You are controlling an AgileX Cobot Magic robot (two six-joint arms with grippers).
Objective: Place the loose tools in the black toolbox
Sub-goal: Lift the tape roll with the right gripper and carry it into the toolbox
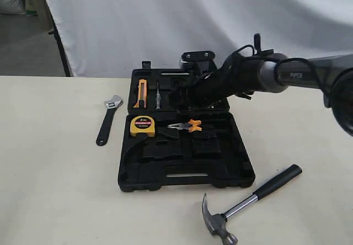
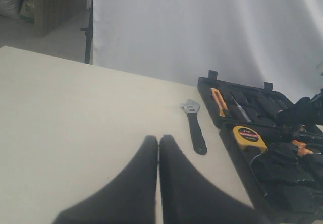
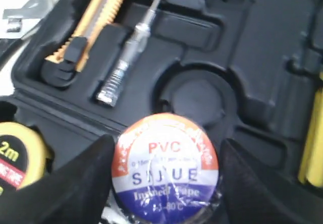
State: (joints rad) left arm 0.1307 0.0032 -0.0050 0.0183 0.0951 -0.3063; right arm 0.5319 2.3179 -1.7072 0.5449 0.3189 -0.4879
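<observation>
PVC tape roll (image 3: 165,169) sits clamped in the right gripper (image 3: 166,146) near the black toolbox's (image 3: 262,57) round recess (image 3: 194,100); left gripper (image 2: 158,139) clenched, empty.

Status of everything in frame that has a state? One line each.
black toolbox, open, flat on table.
tape roll, gripped in right gripper jaws, over the toolbox.
left gripper, jaws shut, empty.
wrench, loose on table, outside toolbox.
hammer, loose on table, outside toolbox.
tape measure, seated in toolbox.
</observation>
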